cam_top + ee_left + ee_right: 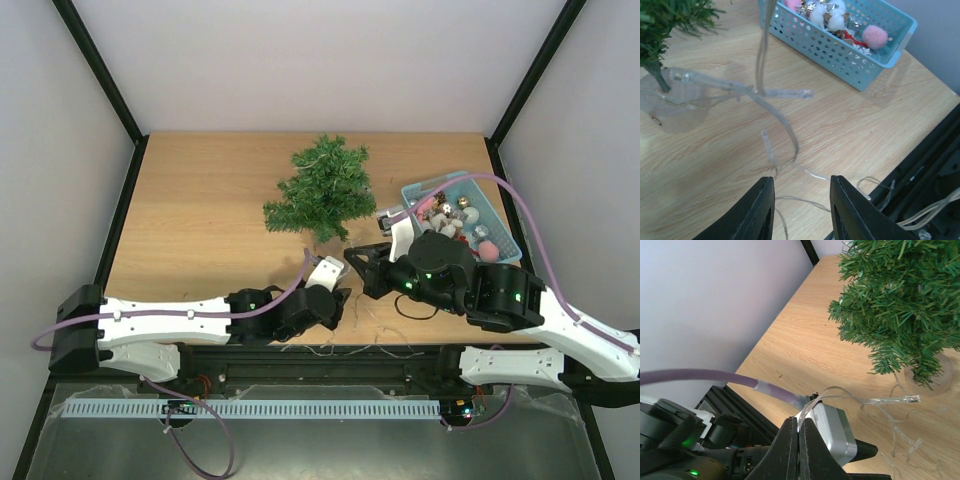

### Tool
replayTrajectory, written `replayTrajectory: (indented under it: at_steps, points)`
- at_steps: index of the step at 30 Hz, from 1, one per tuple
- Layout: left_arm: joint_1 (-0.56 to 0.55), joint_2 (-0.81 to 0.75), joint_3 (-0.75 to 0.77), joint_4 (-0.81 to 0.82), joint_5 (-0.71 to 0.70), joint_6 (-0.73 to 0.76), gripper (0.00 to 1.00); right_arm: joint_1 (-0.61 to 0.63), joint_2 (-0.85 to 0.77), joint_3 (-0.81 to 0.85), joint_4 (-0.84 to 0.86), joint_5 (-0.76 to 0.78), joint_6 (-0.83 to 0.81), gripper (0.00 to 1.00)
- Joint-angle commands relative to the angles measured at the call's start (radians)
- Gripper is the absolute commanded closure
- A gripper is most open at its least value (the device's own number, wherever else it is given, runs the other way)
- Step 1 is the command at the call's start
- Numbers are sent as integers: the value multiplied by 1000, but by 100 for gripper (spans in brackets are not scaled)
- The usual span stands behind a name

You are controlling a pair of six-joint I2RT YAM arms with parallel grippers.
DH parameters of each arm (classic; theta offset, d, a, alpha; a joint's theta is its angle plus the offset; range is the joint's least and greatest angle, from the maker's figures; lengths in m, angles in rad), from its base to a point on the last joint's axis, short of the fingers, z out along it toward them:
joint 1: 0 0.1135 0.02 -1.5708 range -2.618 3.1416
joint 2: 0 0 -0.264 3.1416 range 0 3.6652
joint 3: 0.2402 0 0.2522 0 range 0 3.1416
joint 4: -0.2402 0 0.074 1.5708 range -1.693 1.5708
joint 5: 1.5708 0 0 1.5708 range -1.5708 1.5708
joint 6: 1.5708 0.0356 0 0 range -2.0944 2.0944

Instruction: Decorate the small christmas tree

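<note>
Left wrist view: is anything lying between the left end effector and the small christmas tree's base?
Yes. A clear light string loops over the table between the left end effector and the small christmas tree; nothing else shows there.

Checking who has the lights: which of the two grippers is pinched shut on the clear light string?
The right gripper: its jaws are closed on the light string; the left gripper stands open.

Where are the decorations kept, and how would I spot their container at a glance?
Find the wooden table, then look to its right edge, just right of the small christmas tree. There stands a light-blue basket with perforated walls, heaped with pink, white and shiny ornaments. Nothing else on the table is blue.
</note>
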Motion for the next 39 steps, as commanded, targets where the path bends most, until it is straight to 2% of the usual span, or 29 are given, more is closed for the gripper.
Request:
replayTrajectory:
  at_steps: [1, 5, 14, 15, 19, 22, 26, 33, 36, 39]
  points:
    - [-3, 10, -56, 92, -104, -1, 70, 6, 11, 24, 37, -23, -10, 99]
    - [1, 8, -79, 87, -165, -35, 97, 6, 10, 26, 35, -18, -6, 99]
    - [4, -204, -220, 64, -163, -103, 98, 6, 0, -16, 48, -7, 0, 99]
    - [3, -233, -235, 79, -141, -89, 96, 6, 1, -19, 52, -10, 0, 99]
    - [1, -308, -317, 259, -28, -9, 68, 6, 19, -18, 70, -24, -5, 99]
    - [7, -287, -347, 341, -29, 14, 58, 6, 35, -8, 79, -36, -7, 99]
    - [13, -203, -333, 439, 4, 60, 54, 6, 58, 3, 85, -54, -6, 99]
    - [44, -72, -278, 492, -30, 81, 52, 6, 65, -4, 105, -82, 6, 99]
    - [53, -49, -269, 491, -65, 83, 52, 6, 63, -3, 103, -85, 10, 99]
    - [62, -37, -269, 496, -102, 92, 57, 6, 56, -6, 100, -85, 11, 99]
